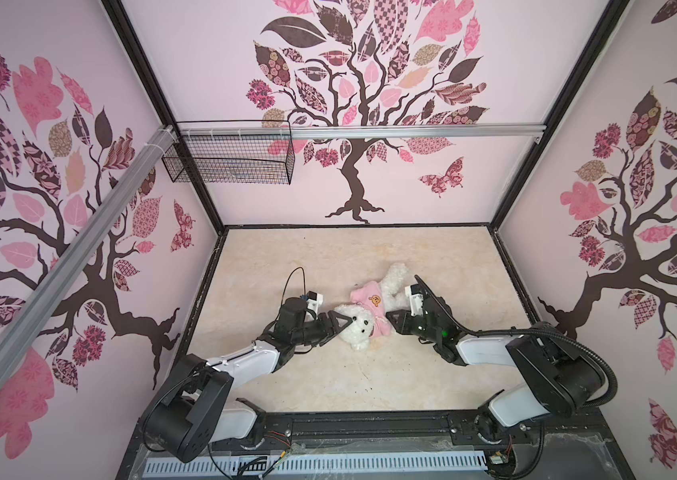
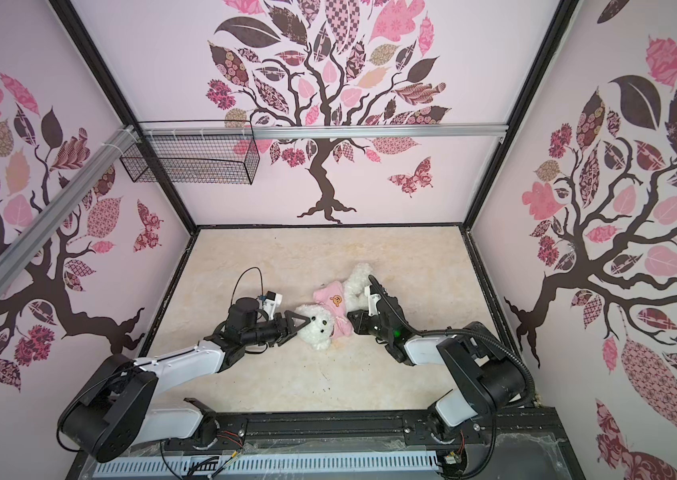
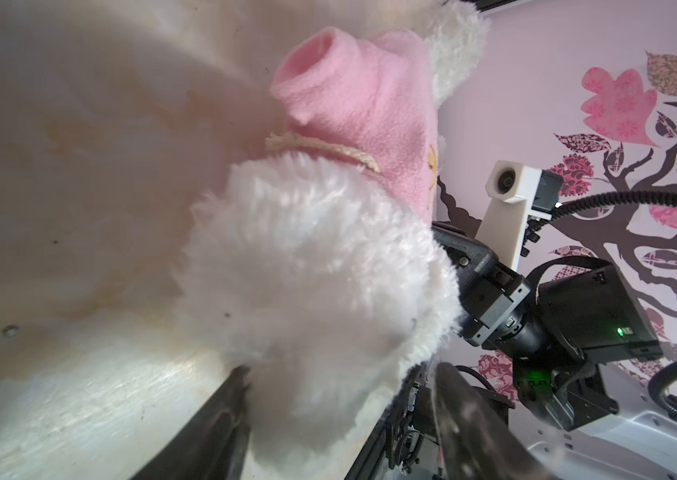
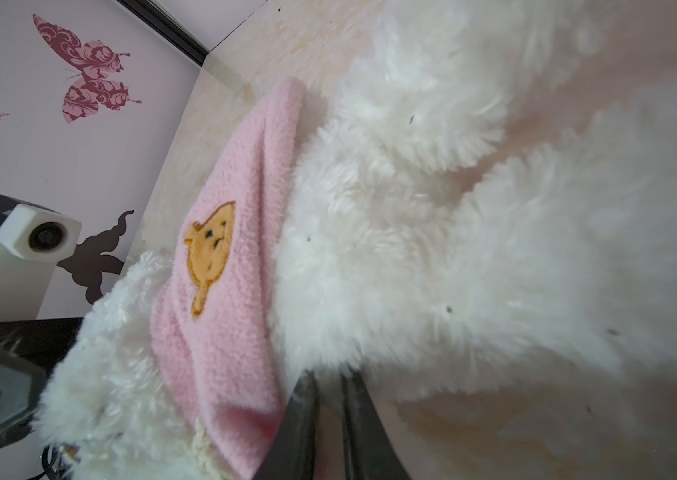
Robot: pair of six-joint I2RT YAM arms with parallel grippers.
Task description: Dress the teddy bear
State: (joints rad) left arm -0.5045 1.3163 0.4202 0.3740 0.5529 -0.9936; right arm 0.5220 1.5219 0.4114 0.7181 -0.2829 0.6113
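Both top views showed the teddy bear (image 1: 359,330) flat on its back around the middle of the table (image 1: 328,257), head toward my left arm, legs pointing off toward the back wall. The pink shirt (image 1: 372,301) was over its chest only, belly and legs bare. In the left wrist view one sleeve (image 3: 311,62) looked hollow at the end, so I'd guess that arm wasn't through.

The left gripper (image 1: 343,326) sat at the head with its jaws spread wide either side of the fur, not clamping anything. The right gripper (image 4: 328,386) was down at the shirt's bottom edge by the belly, jaws nearly together. I honestly couldn't tell whether they had fabric, fur, both or nothing.

What worried me:
- With nothing pinning the head, a tug on the hem would probably just drag the whole bear across the table instead of sliding the shirt down.
- If the right jaws had fur in with the fleece, the shirt wouldn't move over the body at all.
- Pulling the hem with that sleeve empty could trap the arm inside and bunch everything up.
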